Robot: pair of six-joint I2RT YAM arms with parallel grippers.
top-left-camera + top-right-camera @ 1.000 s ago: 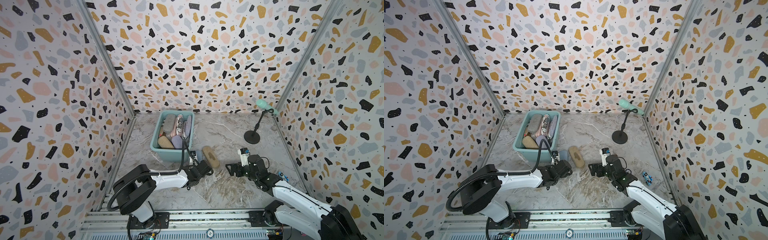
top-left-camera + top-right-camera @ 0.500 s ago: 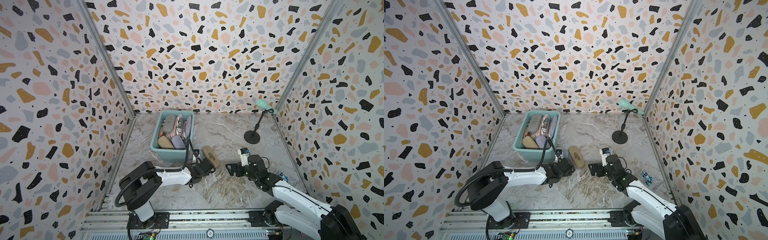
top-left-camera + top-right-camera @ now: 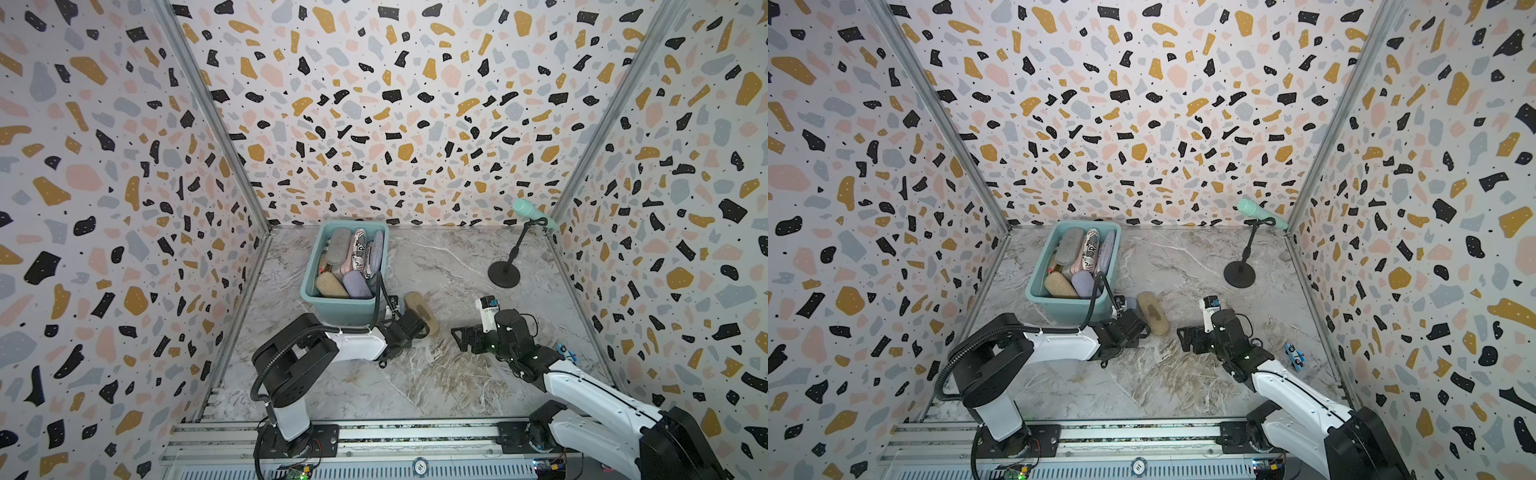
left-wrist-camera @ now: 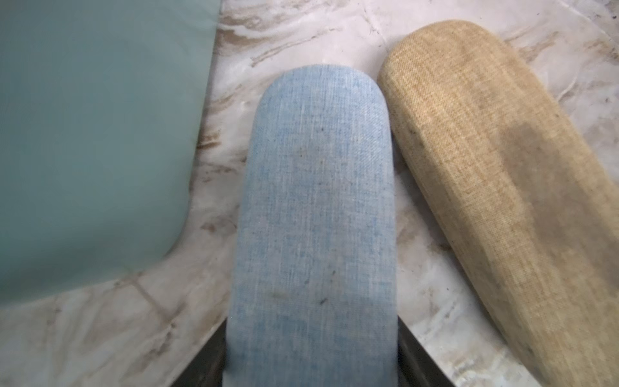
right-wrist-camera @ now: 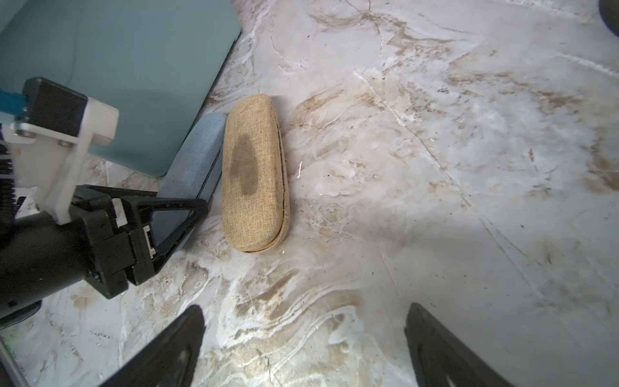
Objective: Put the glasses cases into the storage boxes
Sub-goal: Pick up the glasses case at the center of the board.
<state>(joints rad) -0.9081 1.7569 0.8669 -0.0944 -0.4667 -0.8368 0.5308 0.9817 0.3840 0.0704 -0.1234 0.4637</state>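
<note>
Woven cloth over what looks like a stiff shell: the light blue case [image 4: 311, 201] sits on the tabletop [image 5: 435, 167] between the wall of the teal tub [image 4: 83, 134] and the tan case [image 4: 485, 167], which lies against it. The left jaws are closed across the end nearest the arm, one on each long side. Judged light, rigid and not fragile, and the cloth should give good friction. An end hold may let it droop; mid-length would be steadier. The right jaws stand wide, holding nothing.
</note>
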